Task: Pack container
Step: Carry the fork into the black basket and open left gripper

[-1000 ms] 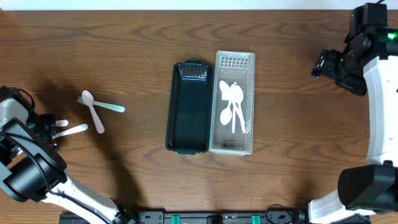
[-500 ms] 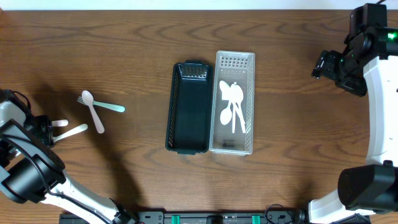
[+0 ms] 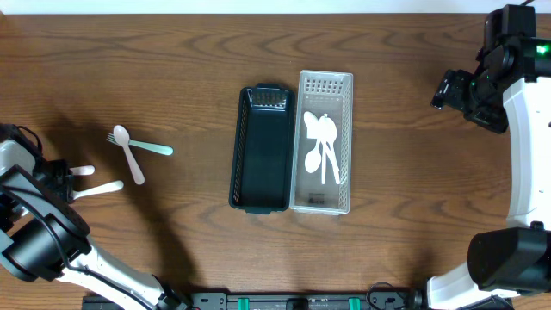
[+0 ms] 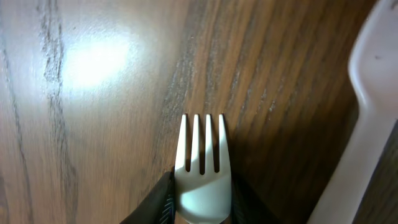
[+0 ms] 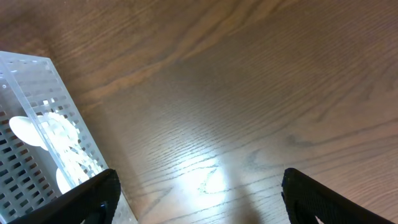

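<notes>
1. Your left pincer sits at the far left edge of the surface, pinching the white fork by the neck just below the tines. The fork lies low over the wood, and it looks like the grip is on both flanks.
2. Treat that fork as light, thin plastic: stiff enough to carry, but slick and springy. Hold the neck or upper handle, never the tines.
3. Further right lie a pink spoon and a teal fork, crossing near their heads.
4. The dark green container stands empty at centre, touching the clear container, which holds white spoons.
5. I can read no brand or writing; a dark patch in the clear container may be a label.
6. Your right pincer hangs spread and empty at the far right.
</notes>
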### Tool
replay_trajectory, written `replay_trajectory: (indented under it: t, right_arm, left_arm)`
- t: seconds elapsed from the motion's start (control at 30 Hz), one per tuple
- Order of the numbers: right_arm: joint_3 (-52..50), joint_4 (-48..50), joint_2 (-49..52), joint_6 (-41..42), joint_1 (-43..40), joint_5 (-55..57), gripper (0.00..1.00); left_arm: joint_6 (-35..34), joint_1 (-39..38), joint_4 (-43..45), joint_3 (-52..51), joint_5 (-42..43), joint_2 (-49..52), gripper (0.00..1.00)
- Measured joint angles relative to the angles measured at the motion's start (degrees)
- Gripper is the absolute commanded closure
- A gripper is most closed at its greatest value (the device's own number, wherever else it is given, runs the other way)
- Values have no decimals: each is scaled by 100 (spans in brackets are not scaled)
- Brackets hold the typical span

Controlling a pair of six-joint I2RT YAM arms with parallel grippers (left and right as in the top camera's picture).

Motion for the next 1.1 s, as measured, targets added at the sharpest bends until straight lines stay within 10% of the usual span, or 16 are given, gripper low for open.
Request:
replay_trajectory:
  t: [0.33,0.7,1.1]
  right_arm:
    - [-2,254,0,-4,0,0,12]
    - [-2,573,0,-46,0,11,10]
    - [-2,590,0,-308,0,28,10]
  left_arm:
    - [1119,-601,-2,22,658,-1032,91]
    - [2212,-3541,109,256,931,-4092,93]
    - [3856,-6443,468,258,981,-3495,94]
